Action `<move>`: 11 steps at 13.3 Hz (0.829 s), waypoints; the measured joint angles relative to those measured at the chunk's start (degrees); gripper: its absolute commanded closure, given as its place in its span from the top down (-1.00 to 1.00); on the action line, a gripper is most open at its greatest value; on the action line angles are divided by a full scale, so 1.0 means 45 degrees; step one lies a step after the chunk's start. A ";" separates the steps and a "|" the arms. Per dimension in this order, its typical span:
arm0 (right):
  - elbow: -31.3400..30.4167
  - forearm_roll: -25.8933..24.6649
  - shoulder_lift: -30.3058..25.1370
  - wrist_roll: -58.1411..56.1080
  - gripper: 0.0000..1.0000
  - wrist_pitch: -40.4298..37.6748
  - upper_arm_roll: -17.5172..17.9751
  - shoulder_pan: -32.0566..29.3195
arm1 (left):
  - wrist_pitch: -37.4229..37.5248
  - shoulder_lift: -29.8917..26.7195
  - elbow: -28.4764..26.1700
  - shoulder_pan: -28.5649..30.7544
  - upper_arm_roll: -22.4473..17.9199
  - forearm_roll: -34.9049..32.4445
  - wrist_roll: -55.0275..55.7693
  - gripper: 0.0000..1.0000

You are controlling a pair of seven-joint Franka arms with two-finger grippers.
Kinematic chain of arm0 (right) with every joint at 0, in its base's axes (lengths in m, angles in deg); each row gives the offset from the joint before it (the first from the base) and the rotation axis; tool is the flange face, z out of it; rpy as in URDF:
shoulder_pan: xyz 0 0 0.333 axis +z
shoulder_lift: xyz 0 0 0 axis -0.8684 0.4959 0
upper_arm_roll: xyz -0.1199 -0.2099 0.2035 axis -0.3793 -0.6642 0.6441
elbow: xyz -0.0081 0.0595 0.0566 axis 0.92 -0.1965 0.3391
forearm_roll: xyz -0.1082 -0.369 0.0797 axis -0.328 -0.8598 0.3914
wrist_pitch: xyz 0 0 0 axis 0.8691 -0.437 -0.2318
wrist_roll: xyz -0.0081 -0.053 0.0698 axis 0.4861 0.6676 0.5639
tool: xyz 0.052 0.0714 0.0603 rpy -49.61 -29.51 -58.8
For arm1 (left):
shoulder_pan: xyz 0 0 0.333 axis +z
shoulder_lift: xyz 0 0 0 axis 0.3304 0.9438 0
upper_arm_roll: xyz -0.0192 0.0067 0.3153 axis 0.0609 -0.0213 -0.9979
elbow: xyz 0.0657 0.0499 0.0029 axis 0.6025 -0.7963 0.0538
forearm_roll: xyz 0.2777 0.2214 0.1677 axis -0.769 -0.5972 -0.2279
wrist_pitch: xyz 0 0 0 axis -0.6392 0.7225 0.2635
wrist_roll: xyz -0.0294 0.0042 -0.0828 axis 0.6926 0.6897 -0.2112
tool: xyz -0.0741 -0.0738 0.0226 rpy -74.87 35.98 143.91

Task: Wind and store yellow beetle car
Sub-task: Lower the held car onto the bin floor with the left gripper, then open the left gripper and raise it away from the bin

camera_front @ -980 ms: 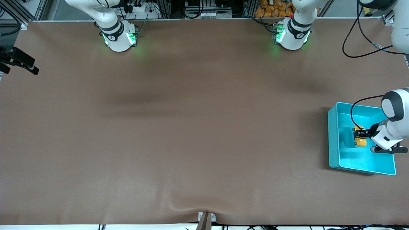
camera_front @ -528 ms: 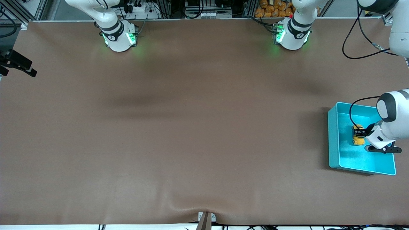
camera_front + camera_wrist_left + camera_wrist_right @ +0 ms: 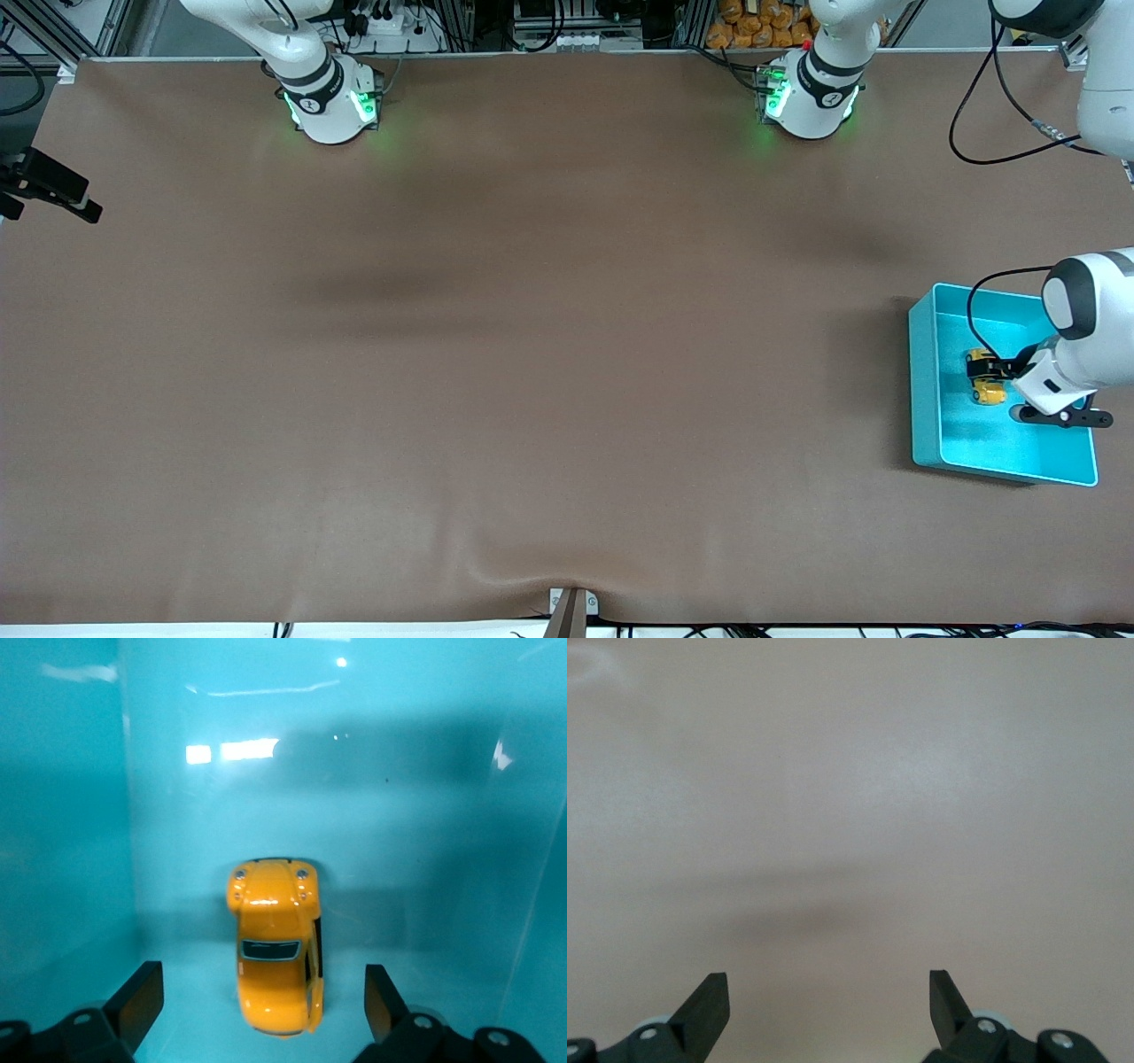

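At the lower right of the front view, the yellow beetle car (image 3: 985, 387) sits in the teal bin (image 3: 925, 390), the left gripper (image 3: 264, 1005) spread wide around it without touching. At the upper left edge, the right gripper (image 3: 829, 1010) waits, fingers apart, over bare brown table (image 3: 532, 354).

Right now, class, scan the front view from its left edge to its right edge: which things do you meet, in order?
Right gripper at the table's edge → right arm's base → left arm's base → teal bin → yellow beetle car inside it → left gripper, open.
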 measured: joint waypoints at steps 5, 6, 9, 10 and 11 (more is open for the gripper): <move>0.0012 0.0004 0.0000 0.0000 1.00 -0.0131 0.0001 0.0000 | 0.1217 -0.1840 0.0075 -0.0001 0.0417 0.0217 0.0026 1.00; 0.0018 0.0005 0.0000 0.0000 1.00 -0.0144 0.0001 0.0000 | 0.1532 -0.2196 0.0082 -0.0005 0.0474 0.0540 0.0031 1.00; 0.0087 0.0006 -0.0002 0.0001 1.00 -0.0168 0.0003 -0.0005 | 0.2831 -0.3322 0.0115 -0.0016 0.0560 0.1271 0.0031 1.00; 0.0117 0.0010 -0.0002 0.0001 1.00 -0.0186 0.0012 -0.0004 | 0.3461 -0.3748 0.0122 -0.0045 0.0665 0.1436 0.0031 1.00; 0.0138 0.0012 -0.0002 0.0000 1.00 -0.0191 0.0026 -0.0002 | 0.4076 -0.4192 0.0130 -0.0130 0.0818 0.1612 0.0031 1.00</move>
